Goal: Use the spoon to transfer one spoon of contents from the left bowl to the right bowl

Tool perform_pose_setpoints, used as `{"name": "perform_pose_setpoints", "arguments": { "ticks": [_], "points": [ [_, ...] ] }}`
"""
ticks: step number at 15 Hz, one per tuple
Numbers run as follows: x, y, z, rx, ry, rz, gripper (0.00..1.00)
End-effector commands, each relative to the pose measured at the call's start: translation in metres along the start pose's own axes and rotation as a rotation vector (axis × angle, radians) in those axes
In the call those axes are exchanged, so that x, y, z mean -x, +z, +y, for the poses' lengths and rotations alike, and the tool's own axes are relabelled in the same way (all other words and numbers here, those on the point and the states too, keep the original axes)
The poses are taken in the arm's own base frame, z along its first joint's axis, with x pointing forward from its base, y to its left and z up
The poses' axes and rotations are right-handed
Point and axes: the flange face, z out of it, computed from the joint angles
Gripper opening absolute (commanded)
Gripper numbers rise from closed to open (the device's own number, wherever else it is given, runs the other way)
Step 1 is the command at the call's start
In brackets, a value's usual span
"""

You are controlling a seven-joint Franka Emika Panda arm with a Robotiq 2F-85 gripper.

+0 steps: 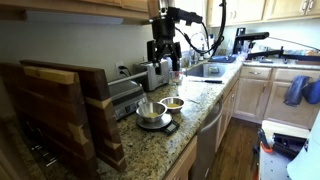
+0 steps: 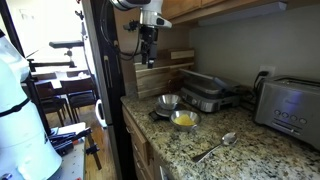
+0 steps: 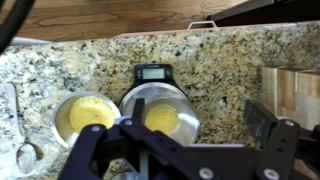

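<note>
The larger steel bowl [image 3: 160, 112] stands on a black scale and holds yellow contents; it shows in both exterior views [image 1: 150, 112] [image 2: 167, 101]. The smaller shallow bowl [image 3: 84, 114] with a tan-yellow inside sits beside it [image 1: 174, 103] [image 2: 184, 119]. The slim silvery spoon [image 2: 215, 148] lies on the granite counter apart from the bowls, and at the left edge of the wrist view [image 3: 14, 130]. My gripper [image 3: 200, 122] hangs high above the bowls [image 1: 163, 52] [image 2: 148, 57]. It is open and empty.
The black scale [image 3: 153, 72] sits under the steel bowl. A toaster [image 2: 290, 108] and a contact grill [image 2: 205, 92] stand by the back wall. Wooden cutting boards [image 1: 60, 110] stand at one end of the counter. A sink [image 1: 205, 70] lies further along it.
</note>
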Motion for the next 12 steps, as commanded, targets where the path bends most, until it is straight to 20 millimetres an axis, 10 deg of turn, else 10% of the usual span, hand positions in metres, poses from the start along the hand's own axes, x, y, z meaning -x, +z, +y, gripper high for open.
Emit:
{"name": "perform_pose_setpoints", "arguments": {
  "ticks": [1,7,12],
  "points": [
    [-0.013,0.003,0.058,0.073,0.004,0.014,1.00],
    [-0.038,0.025,0.149,0.151,-0.057,-0.022,1.00],
    [-0.037,0.035,0.148,0.137,-0.038,-0.040,1.00]
  ]
}}
